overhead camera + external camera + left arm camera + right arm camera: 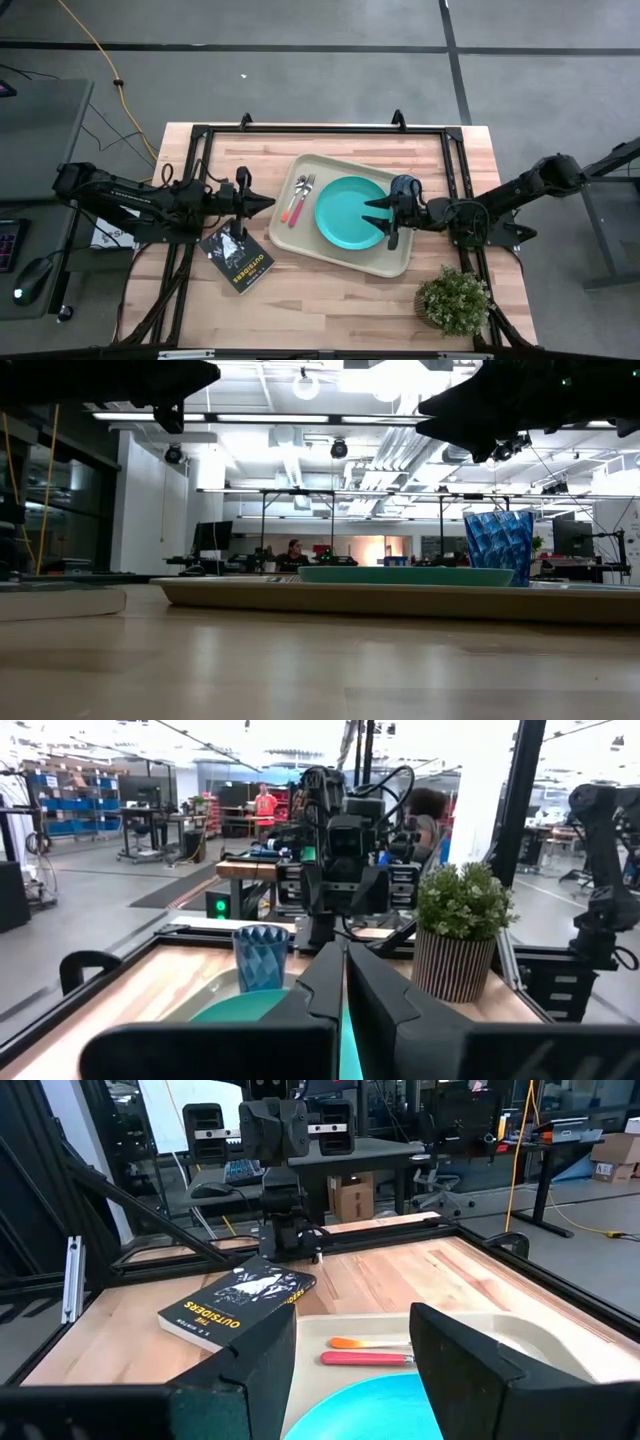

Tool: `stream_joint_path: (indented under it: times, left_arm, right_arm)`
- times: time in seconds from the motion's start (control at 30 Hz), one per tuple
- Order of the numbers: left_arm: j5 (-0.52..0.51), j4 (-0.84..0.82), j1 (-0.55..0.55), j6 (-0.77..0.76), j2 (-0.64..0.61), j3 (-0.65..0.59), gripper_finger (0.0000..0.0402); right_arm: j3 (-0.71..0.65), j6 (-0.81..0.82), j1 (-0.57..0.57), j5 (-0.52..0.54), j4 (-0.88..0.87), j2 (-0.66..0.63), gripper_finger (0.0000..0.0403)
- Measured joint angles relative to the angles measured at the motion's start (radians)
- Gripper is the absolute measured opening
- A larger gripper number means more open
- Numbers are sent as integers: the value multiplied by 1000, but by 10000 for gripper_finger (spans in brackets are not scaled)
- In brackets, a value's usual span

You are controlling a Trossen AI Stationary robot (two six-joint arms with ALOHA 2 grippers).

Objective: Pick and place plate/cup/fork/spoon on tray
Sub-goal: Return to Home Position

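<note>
So everything's sitting on the tray point(325, 170), which is mid-table, a bit tilted as seen from above. The plate point(345, 212) lies flat in the middle of it. The spoon point(352, 1343) and fork point(360, 1358) are side by side on the tray's left part, just left of the plate, with the spoon being the leftmost of the two. The cup point(403, 186) stands upright on the tray's right side toward the far edge, just beside the plate's rim.

The right gripper point(372, 215) hangs over the right edge of the plate, near the cup, pointing left. Its jaws are partly open with nothing between them. The left gripper point(268, 203) is over the bare table point(330, 300) just left of the tray, pointing right, with its jaws pressed together and empty.

Other stuff: a dark book point(237, 256) lies on the table near the tray's near-left corner, and a little potted plant point(455, 298) sits at the near right, off the tray.
</note>
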Motion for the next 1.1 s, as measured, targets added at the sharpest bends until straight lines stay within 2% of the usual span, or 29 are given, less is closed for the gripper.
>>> stream_joint_path:
  times: [1.1]
  left_arm:
    - [-28, -53, 1, -17, -19, 0, 0]
  right_arm:
    - [0, -24, 0, -1, -6, 0, 188]
